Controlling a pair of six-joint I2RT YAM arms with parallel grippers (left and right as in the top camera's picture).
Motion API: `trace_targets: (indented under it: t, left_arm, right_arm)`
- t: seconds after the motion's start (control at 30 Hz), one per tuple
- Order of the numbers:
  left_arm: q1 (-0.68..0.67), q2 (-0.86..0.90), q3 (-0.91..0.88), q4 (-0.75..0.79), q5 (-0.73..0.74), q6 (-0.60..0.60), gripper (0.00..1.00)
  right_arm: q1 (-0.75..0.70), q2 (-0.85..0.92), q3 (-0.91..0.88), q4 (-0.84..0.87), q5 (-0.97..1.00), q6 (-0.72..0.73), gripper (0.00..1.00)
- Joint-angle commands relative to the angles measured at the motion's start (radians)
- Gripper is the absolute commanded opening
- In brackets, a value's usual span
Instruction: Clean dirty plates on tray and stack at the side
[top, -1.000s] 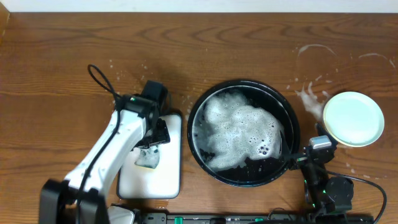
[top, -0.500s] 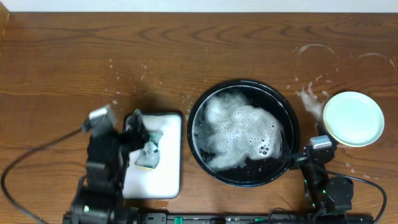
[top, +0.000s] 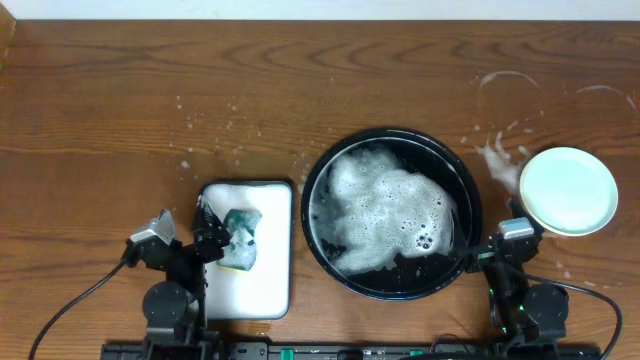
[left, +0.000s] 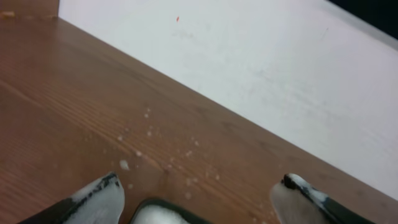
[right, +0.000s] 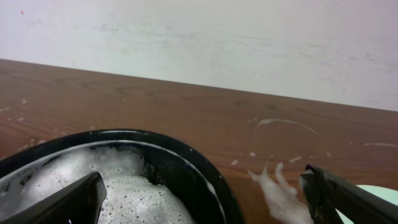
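Note:
The black tray sits mid-table, full of white foam that hides its bottom; its rim also shows in the right wrist view. One pale mint plate lies clean on the wood at the right, beside foam streaks. No yellow plate and no second mint plate show. My left gripper is open and empty at the front edge, left of the white tray; it is also open in the left wrist view. My right gripper is open and empty by the black tray's front right rim, as in its wrist view.
A white rectangular tray holds a green sponge with foam, left of the black tray; its corner shows in the left wrist view. Foam rings mark the wood at the back right. A white wall borders the table's far edge.
My left arm has pulled back from over the white tray to the front edge, leaving the sponge on that tray. The right arm has not moved.

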Motion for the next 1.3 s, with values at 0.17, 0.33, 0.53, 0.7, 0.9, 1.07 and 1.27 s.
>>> trace_targets:
  t: [0.17,0.33,0.53,0.7,0.9,1.07,1.27]
  left_arm:
    - [0.004,-0.01,-0.077,0.011,-0.009,0.01,0.82]
    - [0.004,-0.01,-0.077,0.011,-0.009,0.01,0.82]
    - [0.004,-0.006,-0.077,0.01,-0.009,0.01,0.82]
    - [0.004,-0.006,-0.077,0.01,-0.009,0.01,0.82]
    - [0.004,-0.006,-0.077,0.01,-0.009,0.01,0.82]
    - [0.004,-0.006,-0.077,0.01,-0.009,0.01,0.82]
    - [0.004,-0.006,-0.077,0.01,-0.009,0.01,0.82]
  right_arm:
    - [0.009,-0.006,-0.002,-0.003,0.005,0.005,0.99]
    - [0.009,-0.006,-0.002,-0.003,0.005,0.005,0.99]
    - [0.009,-0.006,-0.002,-0.003,0.005,0.005,0.99]
    - [0.009,-0.006,-0.002,-0.003,0.005,0.006,0.99]
    - [0.009,-0.006,-0.002,-0.003,0.005,0.006,0.99]
    - [0.009,-0.006,-0.002,-0.003,0.005,0.006,0.99]
    - [0.009,-0.006,-0.002,-0.003,0.005,0.006,0.99]
